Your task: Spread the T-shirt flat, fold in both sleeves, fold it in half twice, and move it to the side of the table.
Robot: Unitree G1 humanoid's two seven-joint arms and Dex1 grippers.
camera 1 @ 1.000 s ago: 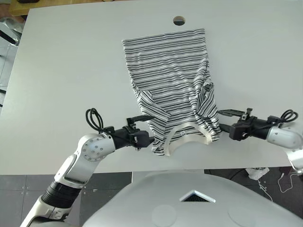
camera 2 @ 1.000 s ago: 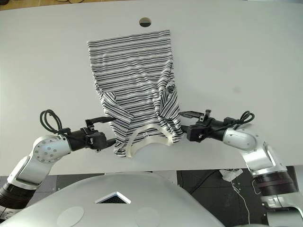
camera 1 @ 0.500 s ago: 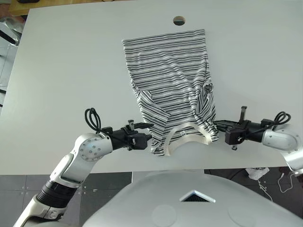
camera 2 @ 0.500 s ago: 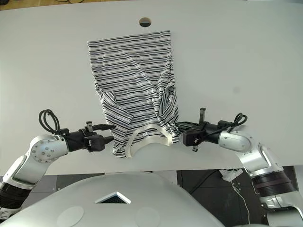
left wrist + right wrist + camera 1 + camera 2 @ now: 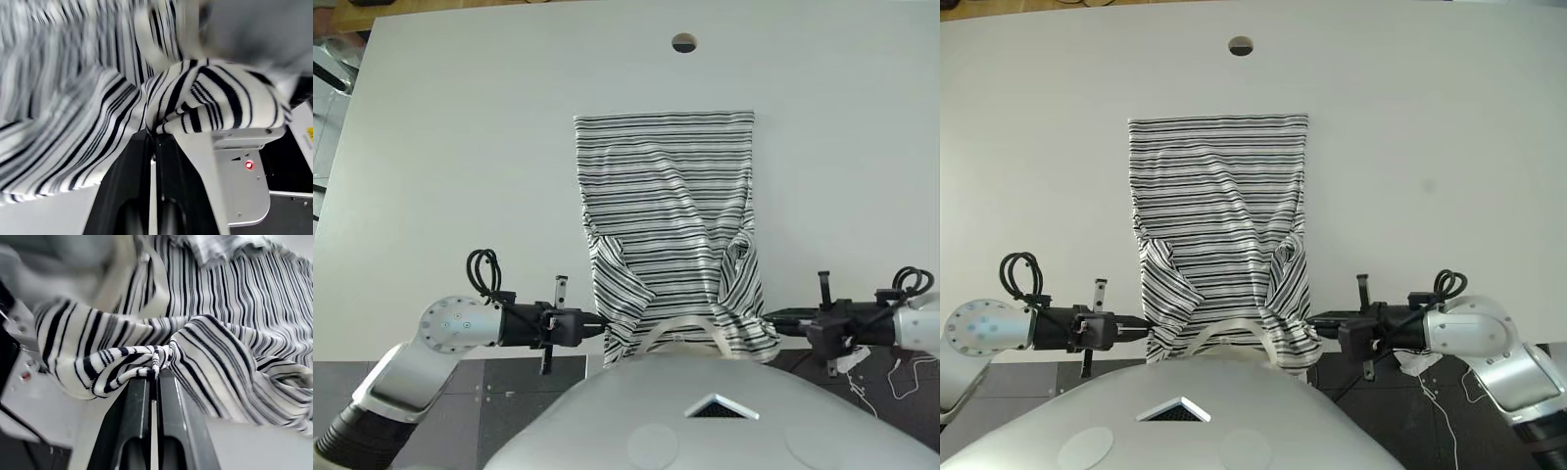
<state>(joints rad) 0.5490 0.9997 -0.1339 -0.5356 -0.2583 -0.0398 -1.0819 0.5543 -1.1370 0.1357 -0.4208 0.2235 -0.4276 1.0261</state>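
Observation:
A black-and-white striped T-shirt point(image 5: 666, 206) lies lengthwise on the white table point(image 5: 460, 147), hem at the far end, white collar point(image 5: 680, 331) at the near edge. Both sleeves are folded in over the body. My left gripper point(image 5: 599, 329) is shut on the shirt's near left shoulder, and the left wrist view shows the fabric bunched at its fingertips point(image 5: 155, 128). My right gripper point(image 5: 769, 319) is shut on the near right shoulder, with cloth pinched at its tip point(image 5: 155, 363). Both grippers sit at the table's near edge, holding the shoulders taut.
A round cable hole point(image 5: 683, 42) sits in the table beyond the shirt's hem. Bare tabletop stretches wide on both sides of the shirt. Below the near edge the floor point(image 5: 509, 377) shows.
Both grippers have pulled the shirt toward the near edge. The hem has slid away from the cable hole and the body has straightened and flattened.

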